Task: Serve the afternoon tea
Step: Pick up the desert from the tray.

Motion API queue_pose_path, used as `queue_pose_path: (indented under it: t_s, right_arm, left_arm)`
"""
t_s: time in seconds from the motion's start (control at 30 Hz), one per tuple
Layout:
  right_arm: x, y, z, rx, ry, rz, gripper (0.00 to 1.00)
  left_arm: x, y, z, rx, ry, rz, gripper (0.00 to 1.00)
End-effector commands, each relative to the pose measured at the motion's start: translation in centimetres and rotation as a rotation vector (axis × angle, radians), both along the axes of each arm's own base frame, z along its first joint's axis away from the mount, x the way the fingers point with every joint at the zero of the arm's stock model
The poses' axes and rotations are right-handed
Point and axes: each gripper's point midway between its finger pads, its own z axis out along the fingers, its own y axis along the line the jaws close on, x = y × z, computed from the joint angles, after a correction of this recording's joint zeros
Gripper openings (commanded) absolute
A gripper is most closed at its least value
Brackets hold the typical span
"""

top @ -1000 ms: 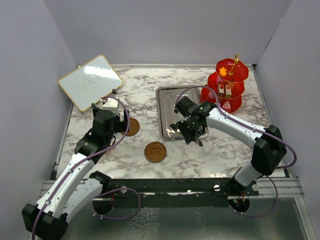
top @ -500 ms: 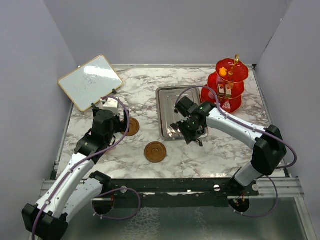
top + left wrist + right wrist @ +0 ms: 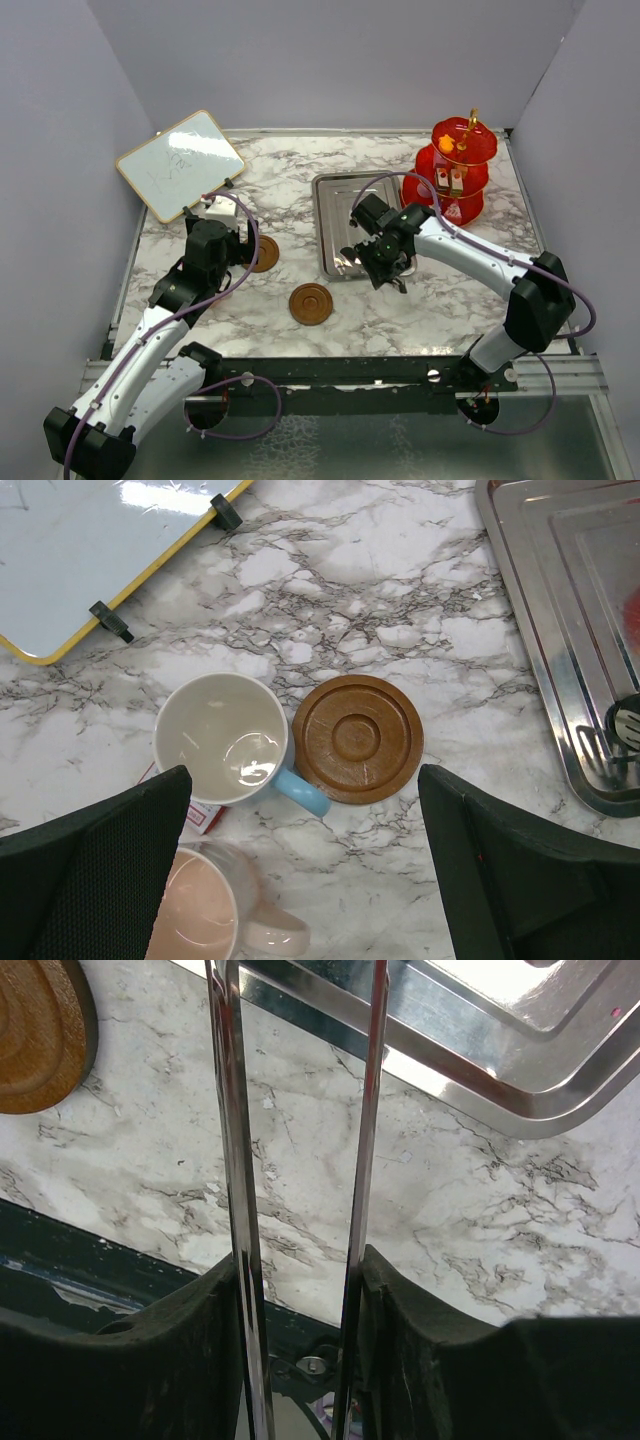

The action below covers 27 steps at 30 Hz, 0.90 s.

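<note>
Tea stand (image 3: pixel 455 175), red, sits upper right in our top view; at the left wrist, blue cup (image 3: pixel 222 738) lies mid-frame just beside a saucer (image 3: pixel 358 738), pink cup (image 3: pixel 195 910) lower left. Our left gripper (image 3: pixel 303 810) is spread wide; our right gripper (image 3: pixel 300 1300) pinches steel tongs (image 3: pixel 232 1160)

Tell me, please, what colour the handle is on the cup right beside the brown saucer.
Light blue; the handle shows best in the left wrist view.

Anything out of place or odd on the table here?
Nothing spilled or broken. The blue cup and pink cup stand on bare marble, not on saucers; the blue cup's handle reaches one saucer. A red-and-white scrap pokes out from under it.
</note>
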Motion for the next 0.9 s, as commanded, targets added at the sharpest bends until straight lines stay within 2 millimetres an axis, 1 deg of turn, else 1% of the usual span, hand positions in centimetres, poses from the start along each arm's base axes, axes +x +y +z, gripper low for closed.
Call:
queue_pose_path:
  t_s: [0.0,0.13,0.27,0.57,0.77,0.87]
  right_arm:
    - [-0.2,0.1,0.5,0.018,-0.018,-0.002,0.42]
    - [-0.2,0.2,0.3,0.015,-0.014,0.0,0.42]
    - [0.0,0.4,0.8,0.03,-0.022,0.0,0.38]
    - [1.2,0.7,3.9,0.076,-0.119,-0.037,0.3]
    - [1.6,0.5,5.5,0.097,-0.169,-0.064,0.27]
    - [2.0,0.1,7.0,0.107,-0.218,-0.093,0.26]
  left_arm:
    - [0.3,0.0,1.2,-0.01,-0.032,0.001,0.99]
    - [0.3,0.0,1.2,-0.01,-0.032,0.002,0.99]
    - [0.3,0.0,1.3,-0.01,-0.033,0.002,0.99]
    - [0.3,0.0,1.2,-0.009,-0.029,0.001,0.99]
    - [0.3,0.0,1.2,-0.009,-0.03,0.001,0.99]
    - [0.3,-0.1,1.1,-0.009,-0.029,-0.002,0.99]
